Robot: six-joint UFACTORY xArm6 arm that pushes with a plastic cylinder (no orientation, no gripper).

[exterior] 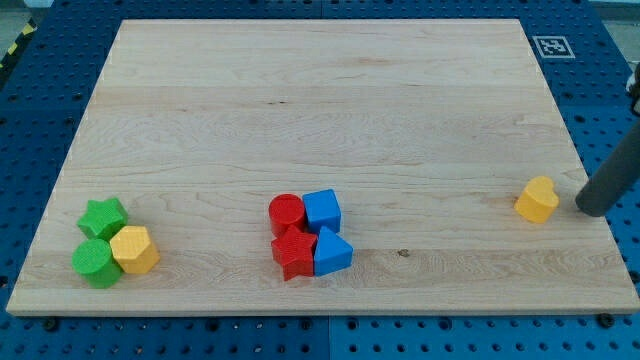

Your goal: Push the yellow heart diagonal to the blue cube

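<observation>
The yellow heart [538, 199] lies near the board's right edge. My tip [590, 209] stands just to its right, at the board's edge, a small gap away from it. The blue cube [322, 210] sits at the bottom middle, far to the left of the heart. It is packed with a red cylinder [286, 213] on its left, a red star [294, 252] below-left and a blue triangle [333, 253] below it.
A green star [104, 216], a green cylinder [95, 260] and a yellow hexagon [135, 250] cluster at the bottom left of the wooden board [320, 110]. A marker tag [551, 46] sits off the top right corner.
</observation>
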